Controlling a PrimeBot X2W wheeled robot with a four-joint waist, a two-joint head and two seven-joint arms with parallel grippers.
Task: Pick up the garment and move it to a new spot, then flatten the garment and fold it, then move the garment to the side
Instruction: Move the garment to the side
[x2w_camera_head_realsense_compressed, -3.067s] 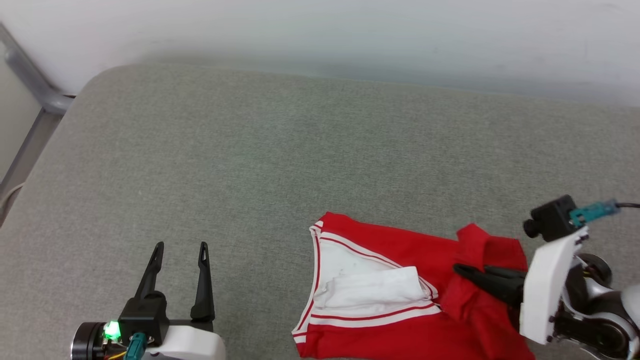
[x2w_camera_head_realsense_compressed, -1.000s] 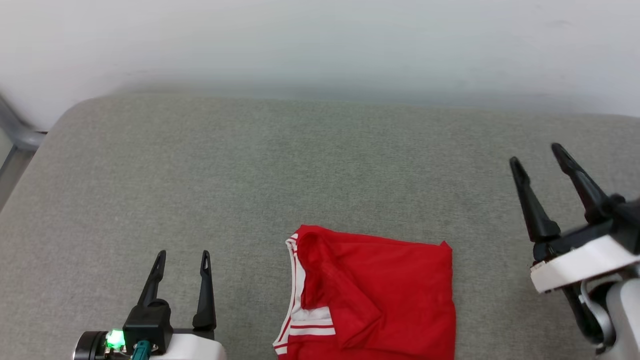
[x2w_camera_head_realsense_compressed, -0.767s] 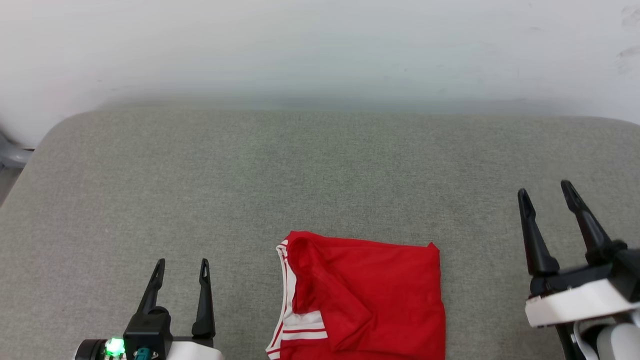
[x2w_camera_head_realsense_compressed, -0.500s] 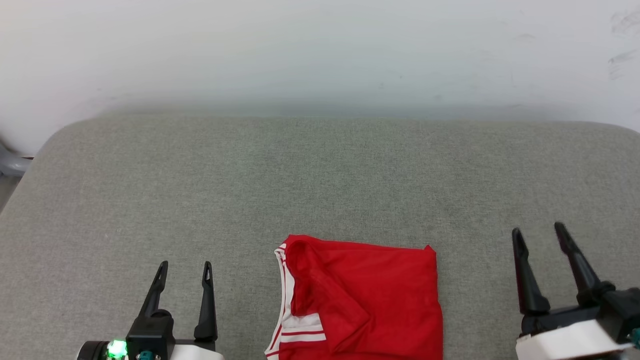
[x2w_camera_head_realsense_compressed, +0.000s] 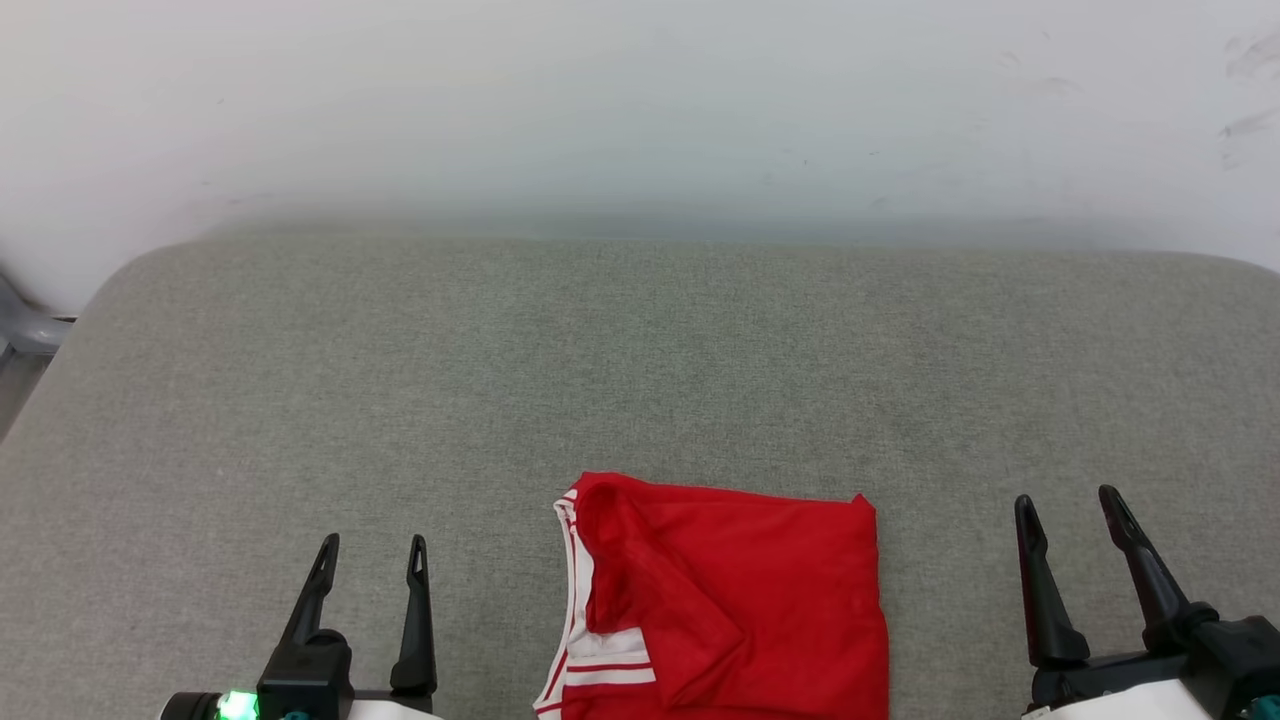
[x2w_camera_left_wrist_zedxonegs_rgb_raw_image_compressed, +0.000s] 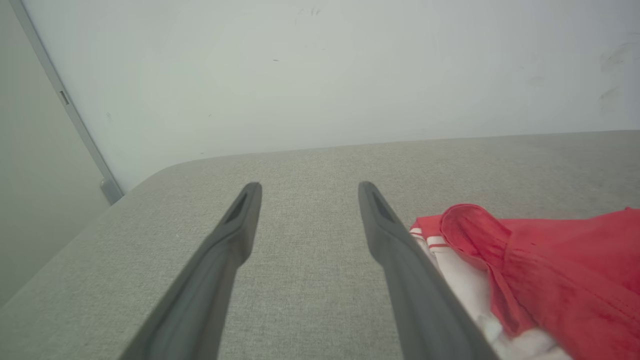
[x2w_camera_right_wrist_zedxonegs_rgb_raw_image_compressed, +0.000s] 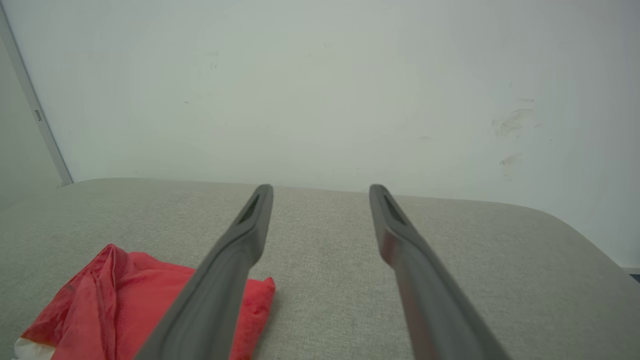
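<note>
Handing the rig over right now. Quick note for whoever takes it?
Left claw: open, empty, clear of the cloth on its left side.
Right claw: open, empty, clear on its right side.
Garment: folded into a compact red rectangle, lying on the grey cushion near the front edge, between the claws.
Done: the fold looks complete.
Left: move it to the side.

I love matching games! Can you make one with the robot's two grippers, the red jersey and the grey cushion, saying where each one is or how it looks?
Things:
1. red jersey
2. left gripper
3. right gripper
4. grey cushion

Matches:
a. open, lower right of the head view
b. folded, lying between the two grippers
c. open, lower left of the head view
d. spread out under the jersey

Pairs: 1-b, 2-c, 3-a, 4-d
</note>
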